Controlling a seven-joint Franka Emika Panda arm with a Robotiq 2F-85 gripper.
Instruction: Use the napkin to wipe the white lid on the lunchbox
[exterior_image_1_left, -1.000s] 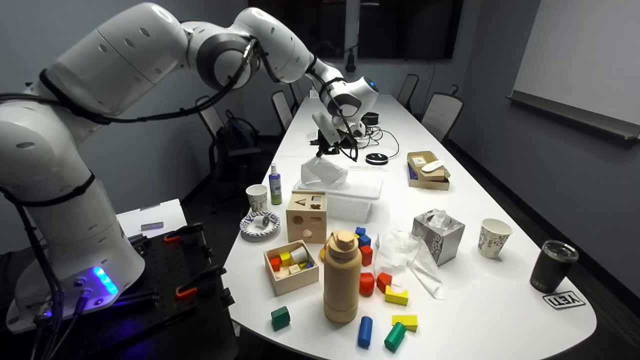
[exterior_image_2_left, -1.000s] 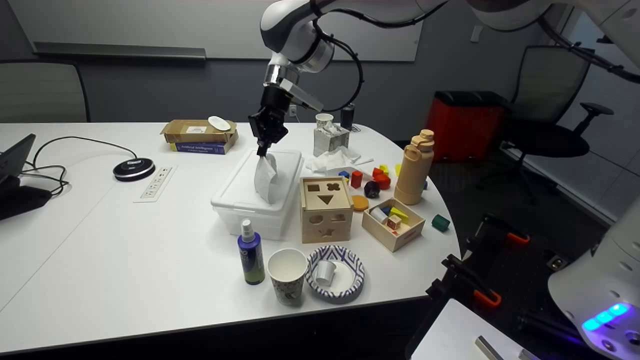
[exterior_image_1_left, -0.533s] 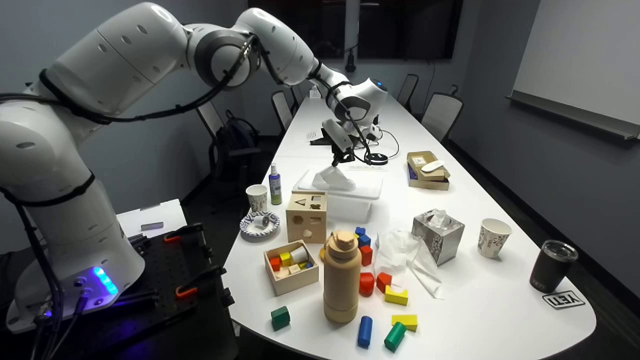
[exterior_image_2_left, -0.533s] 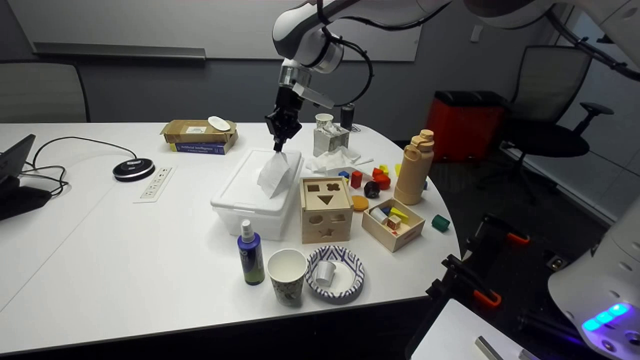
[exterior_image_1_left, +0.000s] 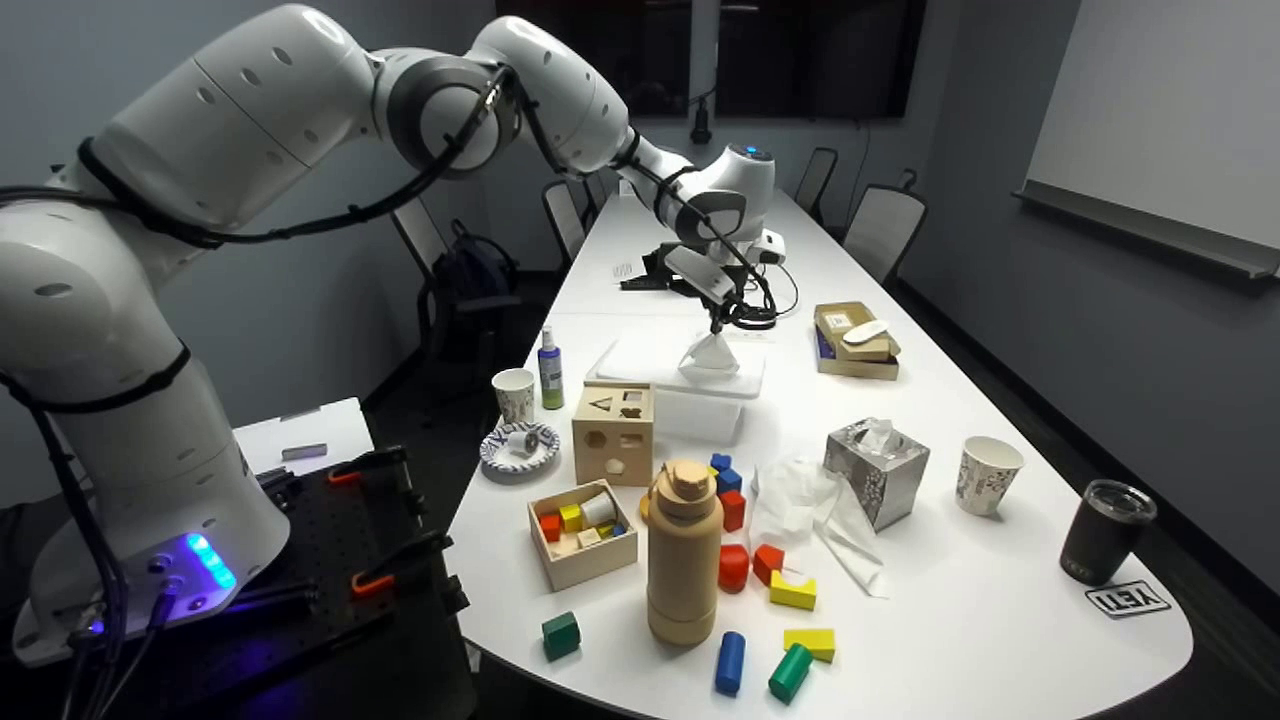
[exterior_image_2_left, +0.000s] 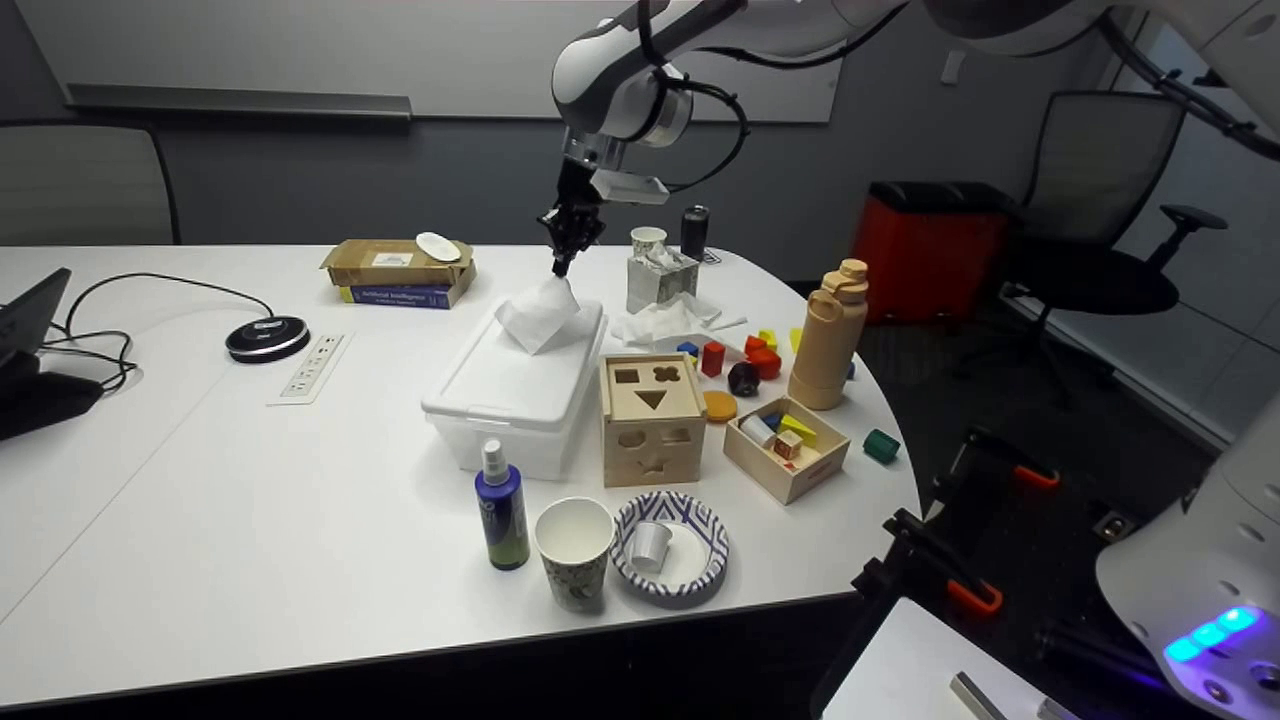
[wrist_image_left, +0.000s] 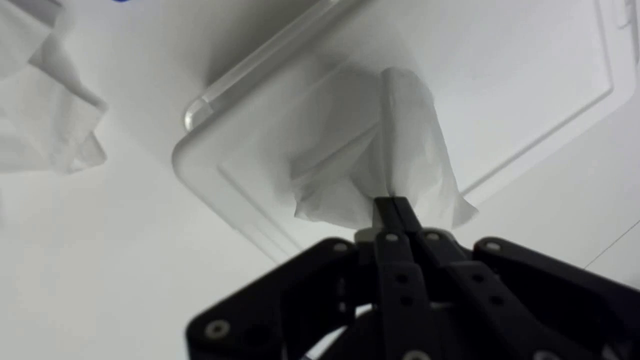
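My gripper is shut on a white napkin, its fingertips pinching the top while the rest spreads out below. It also shows in both exterior views, where the gripper points down and the napkin hangs beneath it. The napkin is over the far end of the white lid, near the edge, and its lower folds appear to touch the lid. The lid sits flat on the clear plastic lunchbox. The napkin hides part of the lid.
A wooden shape box stands close beside the lunchbox. A spray bottle and paper cup stand nearby. A tissue box, crumpled tissues, loose blocks and a tan bottle lie toward the rounded table end.
My gripper has carried the napkin across the lid, to the right in an exterior view and toward the lid's far end in an exterior view. The wrist has turned and tilted. The lunchbox stays put.
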